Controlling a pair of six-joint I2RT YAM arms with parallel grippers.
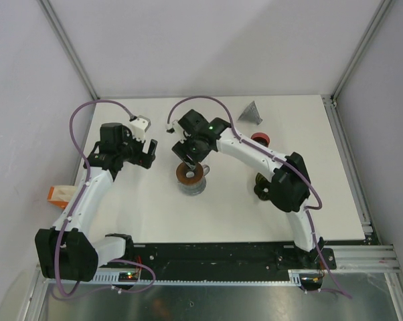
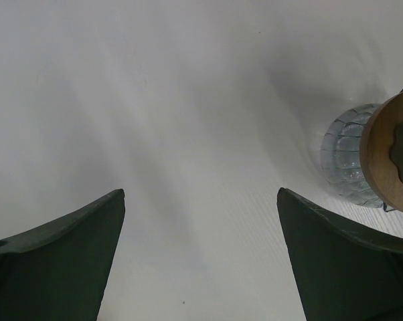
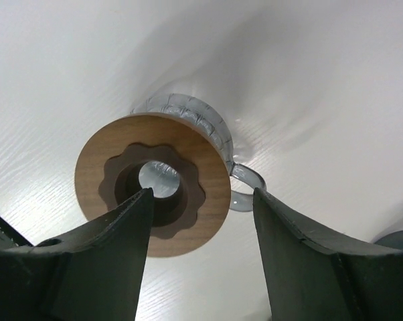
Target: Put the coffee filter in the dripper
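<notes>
The dripper point(image 1: 191, 179) stands mid-table: a ribbed glass body with a glass handle, and a round wooden ring point(image 3: 208, 167) with a scalloped hole facing up. My right gripper point(image 1: 188, 162) hovers just above it, open, with nothing between its fingers. In the right wrist view, the right gripper point(image 3: 203, 194) has one fingertip over the ring's hole and the other near the handle. The coffee filter point(image 1: 250, 112), a grey cone, lies at the back of the table, apart from both grippers. My left gripper point(image 1: 148, 154) is wide open and empty, left of the dripper point(image 2: 382, 157). Only bare table shows between the left gripper's point(image 2: 201, 194) fingers.
A red round object point(image 1: 260, 138) sits just behind the right arm's forearm. A brown object point(image 1: 262, 187) is partly hidden by that arm's elbow. An orange object point(image 1: 57, 194) lies off the table's left edge. White walls enclose the table point(image 1: 308, 200) on three sides.
</notes>
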